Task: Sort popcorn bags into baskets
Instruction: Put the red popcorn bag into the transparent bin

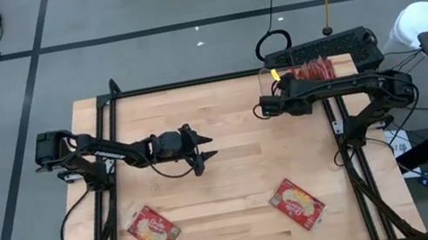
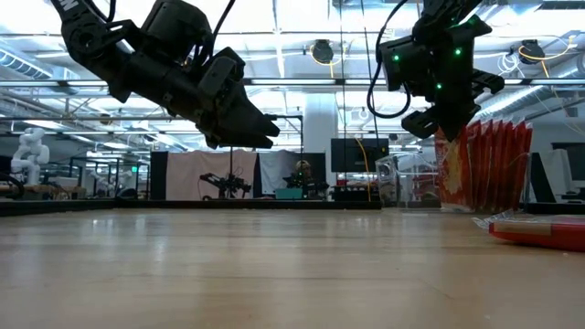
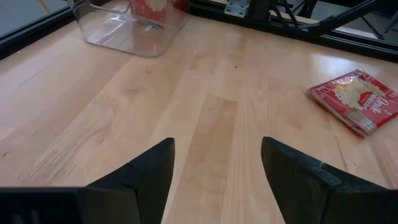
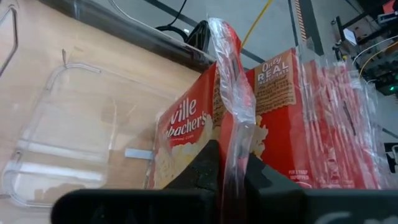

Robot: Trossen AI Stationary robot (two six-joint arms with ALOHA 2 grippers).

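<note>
The right gripper (image 1: 277, 82) is positioned over the table's far right corner, above the clear bin (image 4: 56, 149), w/ its fingers (image 4: 202, 168) pinched tight on the top edge of a popcorn bag (image 4: 227, 93). In the right wrist view that bag is seen edge-on, clamped between the dark fingers, right against the other bags stood upright in the bin.

Writing is legible only in the right wrist view: "ville" and "bachers" in white script on one packet face (image 4: 186, 134), and "REAL" on a cream panel of the next packet (image 4: 277, 81); the smaller print can't be read.

The left gripper (image 1: 201, 148) is held above the middle of the table, left of centre, fingers spread wide apart and holding nothing; bare wood is seen between its fingers (image 3: 143, 177) in the left wrist view.

Two more bags are lying flat near the near edge: one toward the near left corner (image 1: 153, 230), one toward the near right (image 1: 297, 204).

The high view shows both loose bags, but the bin's contents only as a red patch (image 1: 311, 70). The low view shows the row of upright bags (image 2: 484, 164) at the right, w/ the right gripper (image 2: 439, 114) at their top, plus one flat bag (image 2: 539, 228). The left wrist view takes in the bin (image 3: 124, 31) and the near-right bag (image 3: 357, 99).
</note>
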